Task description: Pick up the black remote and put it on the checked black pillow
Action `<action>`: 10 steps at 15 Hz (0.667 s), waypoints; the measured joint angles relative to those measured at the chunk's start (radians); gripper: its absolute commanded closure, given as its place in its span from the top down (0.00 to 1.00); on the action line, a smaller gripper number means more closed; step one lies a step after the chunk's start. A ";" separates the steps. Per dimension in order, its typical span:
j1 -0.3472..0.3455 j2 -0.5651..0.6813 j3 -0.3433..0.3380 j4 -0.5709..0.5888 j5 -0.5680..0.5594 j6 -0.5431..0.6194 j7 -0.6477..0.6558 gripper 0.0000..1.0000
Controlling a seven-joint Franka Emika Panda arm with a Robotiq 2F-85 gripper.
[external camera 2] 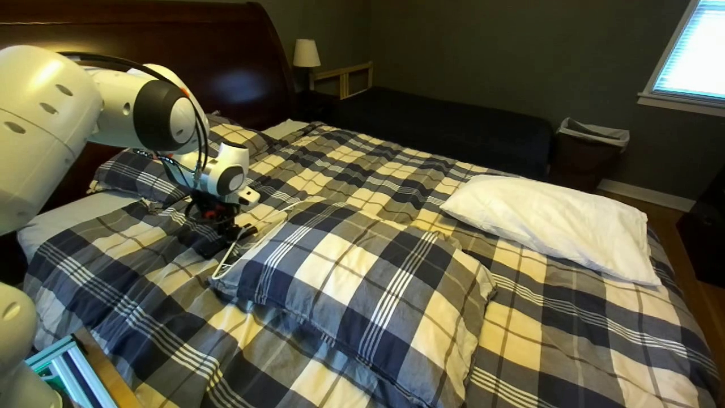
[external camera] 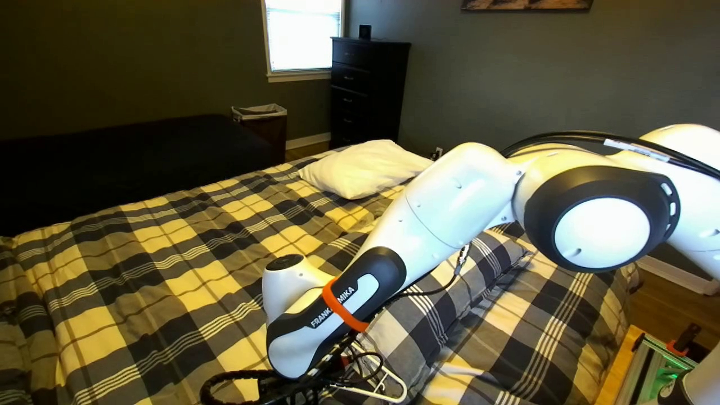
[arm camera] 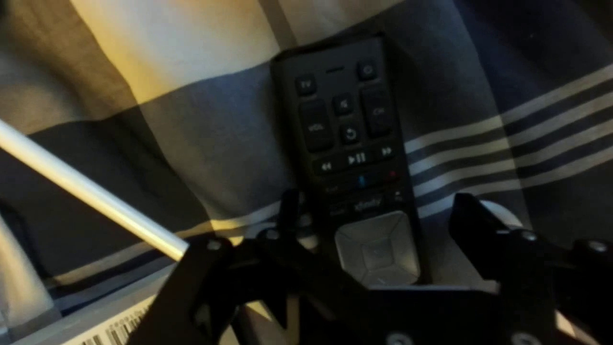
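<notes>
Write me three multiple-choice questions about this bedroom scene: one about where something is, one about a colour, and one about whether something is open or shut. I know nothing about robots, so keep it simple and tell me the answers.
1. Where does the black remote lie?
A) On the white pillow
B) On top of the dresser
C) On plaid cloth

2. What colour is the band around the robot arm?
A) Orange
B) Green
C) Blue

3. What state is the gripper in?
A) Shut tight on the remote
B) Open
C) Shut with nothing in it

Answers:
1: C, because the wrist view shows checks and stripes all around and under the remote.
2: A, because its bright orange stands out against the white arm in an exterior view.
3: B, because its fingers stand apart in the wrist view, with a gap on each side of the remote.
</notes>
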State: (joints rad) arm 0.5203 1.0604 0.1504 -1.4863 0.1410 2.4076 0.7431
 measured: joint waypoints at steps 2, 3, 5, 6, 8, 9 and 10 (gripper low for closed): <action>0.014 0.004 -0.002 0.002 0.000 0.000 0.058 0.57; 0.023 0.005 -0.004 0.004 0.000 0.000 0.085 0.49; 0.038 0.007 -0.006 0.006 0.000 0.000 0.139 0.34; 0.045 0.007 -0.008 0.007 0.000 0.000 0.164 0.31; 0.055 0.004 -0.014 0.007 0.000 0.001 0.216 0.29; 0.059 0.003 -0.017 0.006 0.000 0.001 0.238 0.29; 0.060 0.001 -0.017 0.005 0.000 0.001 0.253 0.29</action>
State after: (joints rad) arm 0.5805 1.0615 0.1331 -1.4815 0.1410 2.4085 0.9958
